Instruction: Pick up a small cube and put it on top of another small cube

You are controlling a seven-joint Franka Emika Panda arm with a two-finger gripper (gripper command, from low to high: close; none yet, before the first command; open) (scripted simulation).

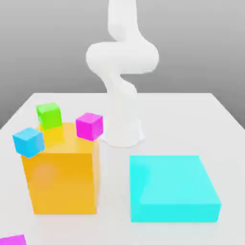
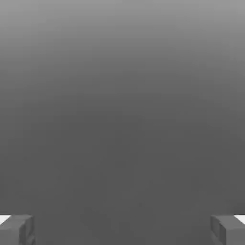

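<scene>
A small magenta cube [image 1: 89,126] rests on the top back corner of the big orange block [image 1: 62,177], toward the exterior view's right of that top. A second magenta cube [image 1: 13,239] peeks in at the picture's lower left corner, on the table. In the hand view my gripper [image 2: 122,229] stands open, its two grey fingertips [image 2: 17,229] far apart with nothing but plain grey backdrop between them. The white arm [image 1: 122,62] rises behind the blocks and leaves the picture at the top.
A small green cube [image 1: 49,115] and a small blue cube [image 1: 28,141] also sit on the orange block's top. A low, wide cyan block [image 1: 172,187] lies on the white table [image 1: 182,115] to the exterior view's right.
</scene>
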